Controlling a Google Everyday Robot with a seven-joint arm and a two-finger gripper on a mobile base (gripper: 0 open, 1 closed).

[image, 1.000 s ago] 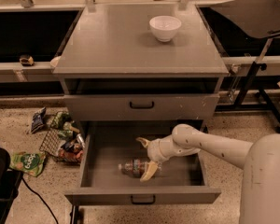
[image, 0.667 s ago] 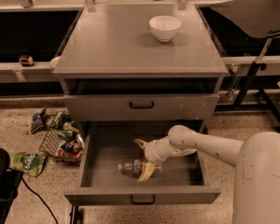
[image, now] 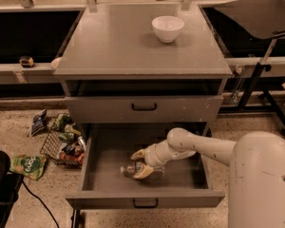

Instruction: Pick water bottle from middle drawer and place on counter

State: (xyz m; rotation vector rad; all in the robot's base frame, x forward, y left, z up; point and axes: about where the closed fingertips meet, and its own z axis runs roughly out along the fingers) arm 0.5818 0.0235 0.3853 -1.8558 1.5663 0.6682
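The middle drawer (image: 104,175) is pulled open below the cabinet. The water bottle (image: 131,170) lies on its side on the drawer floor, near the middle, cap end pointing left. My gripper (image: 140,163) is down inside the drawer over the bottle's right part, one cream finger behind it and one in front. My white arm reaches in from the right. The grey counter (image: 118,46) is the cabinet's top slab above.
A white bowl (image: 167,28) stands on the counter at the back right. A wire basket and snack packets (image: 61,141) lie on the floor left of the drawer. A closed drawer front (image: 143,108) sits above the open one. A black stand (image: 256,80) is at right.
My gripper has shifted slightly left and down over the bottle. The bottle has hardly moved.
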